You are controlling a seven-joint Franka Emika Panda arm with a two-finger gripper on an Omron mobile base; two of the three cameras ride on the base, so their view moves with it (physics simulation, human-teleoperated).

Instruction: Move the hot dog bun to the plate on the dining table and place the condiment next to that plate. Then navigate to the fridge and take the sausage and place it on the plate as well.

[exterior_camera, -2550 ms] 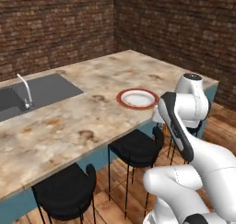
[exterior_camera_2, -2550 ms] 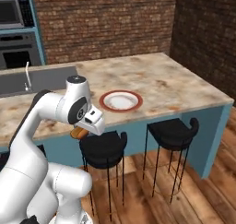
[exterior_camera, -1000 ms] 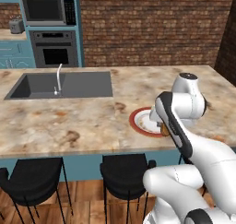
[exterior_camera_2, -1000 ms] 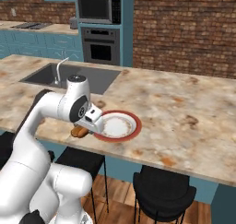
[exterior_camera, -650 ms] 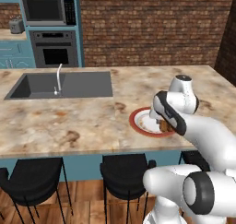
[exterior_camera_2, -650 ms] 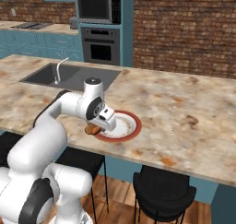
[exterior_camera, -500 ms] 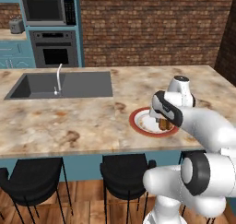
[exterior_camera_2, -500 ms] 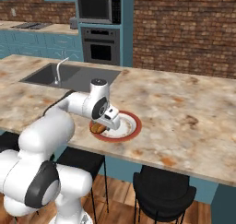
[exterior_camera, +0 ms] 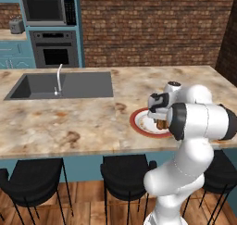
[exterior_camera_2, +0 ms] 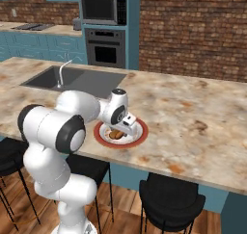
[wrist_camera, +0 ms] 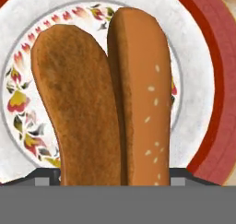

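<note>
Bun: the orange-brown, split hot dog bun (wrist_camera: 103, 98) sits between my pincer (exterior_camera_2: 121, 128) jaws, over the red-rimmed round plate (exterior_camera_2: 102, 138) on the marbled beige worktop (exterior_camera_2: 202, 117).
Pincer: spread wide around the bun; clamped or slack, I cannot tell.
Handling: I judge it light, soft, crushable; hold mid-length across both lobes, gently.
Views: my hand view shows sesame specks and the plate's floral ring; base views show stools, sink.

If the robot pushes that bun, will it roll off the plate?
Probably not: the hot dog bun is two joined lobes, so it looks apt to slide rather than roll. It seems light for its size. The plate has a broad red rim, which might slow it.
</note>
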